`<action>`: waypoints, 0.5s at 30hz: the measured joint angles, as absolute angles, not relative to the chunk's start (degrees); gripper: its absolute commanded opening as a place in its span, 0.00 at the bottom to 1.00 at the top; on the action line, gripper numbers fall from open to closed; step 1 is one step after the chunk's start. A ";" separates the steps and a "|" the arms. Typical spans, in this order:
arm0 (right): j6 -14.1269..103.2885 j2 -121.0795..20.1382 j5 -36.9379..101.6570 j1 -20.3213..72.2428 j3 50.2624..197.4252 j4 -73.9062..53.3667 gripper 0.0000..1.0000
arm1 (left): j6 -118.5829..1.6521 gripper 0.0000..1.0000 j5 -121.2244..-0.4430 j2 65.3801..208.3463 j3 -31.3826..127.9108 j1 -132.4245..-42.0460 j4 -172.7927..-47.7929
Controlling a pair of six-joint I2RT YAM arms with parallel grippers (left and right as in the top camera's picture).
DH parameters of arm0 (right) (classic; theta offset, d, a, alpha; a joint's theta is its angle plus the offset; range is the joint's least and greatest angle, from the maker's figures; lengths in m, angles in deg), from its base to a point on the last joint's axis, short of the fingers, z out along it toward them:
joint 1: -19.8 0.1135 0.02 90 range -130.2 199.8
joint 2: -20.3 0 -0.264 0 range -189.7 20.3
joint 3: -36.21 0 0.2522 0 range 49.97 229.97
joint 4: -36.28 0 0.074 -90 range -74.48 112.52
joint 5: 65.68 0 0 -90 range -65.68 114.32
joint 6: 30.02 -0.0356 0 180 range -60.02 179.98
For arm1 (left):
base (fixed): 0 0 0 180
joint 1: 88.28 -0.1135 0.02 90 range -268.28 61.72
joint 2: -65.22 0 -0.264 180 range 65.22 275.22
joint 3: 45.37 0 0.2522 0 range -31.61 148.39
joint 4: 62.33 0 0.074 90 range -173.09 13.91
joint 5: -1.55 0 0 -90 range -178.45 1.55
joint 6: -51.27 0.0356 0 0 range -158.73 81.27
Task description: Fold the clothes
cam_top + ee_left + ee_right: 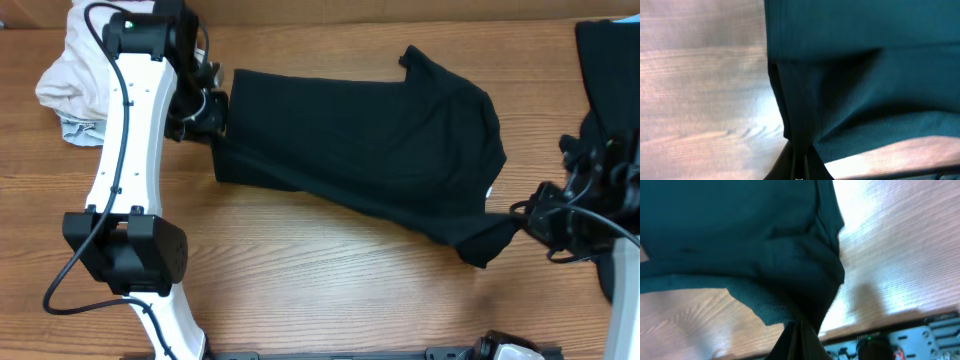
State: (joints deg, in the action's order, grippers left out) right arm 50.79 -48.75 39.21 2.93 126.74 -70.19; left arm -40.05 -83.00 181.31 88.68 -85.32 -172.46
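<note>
A black T-shirt [370, 150] lies stretched across the middle of the wooden table, folded lengthwise. My left gripper [215, 115] is shut on its left edge; in the left wrist view the dark cloth [850, 75] runs down into the closed fingers [801, 165]. At the shirt's lower right corner my right gripper [525, 215] is shut on the fabric, and the right wrist view shows the bunched cloth [790, 270] pinched between the fingers [800, 340]. A small white label [491, 192] peeks out at the right edge.
A pile of white and grey cloth [70, 85] lies at the back left behind the left arm [130, 150]. Another black garment [610, 50] sits at the back right corner. Bare wood [330, 270] fills the front of the table.
</note>
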 measured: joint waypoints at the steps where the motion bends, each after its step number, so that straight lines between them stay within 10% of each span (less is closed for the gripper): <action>1: 50.55 -48.86 39.41 2.96 124.44 -68.88 0.04 | -40.20 0.04 -83.65 181.20 86.84 -85.32 -172.25; 15: 48.97 -50.81 40.70 2.96 112.82 -44.20 0.04 | -44.66 0.04 -87.91 181.11 70.27 -85.32 -145.80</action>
State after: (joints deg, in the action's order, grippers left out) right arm 48.97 -50.81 40.70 2.96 112.82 -44.20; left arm -44.66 -87.91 181.11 70.27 -85.32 -145.80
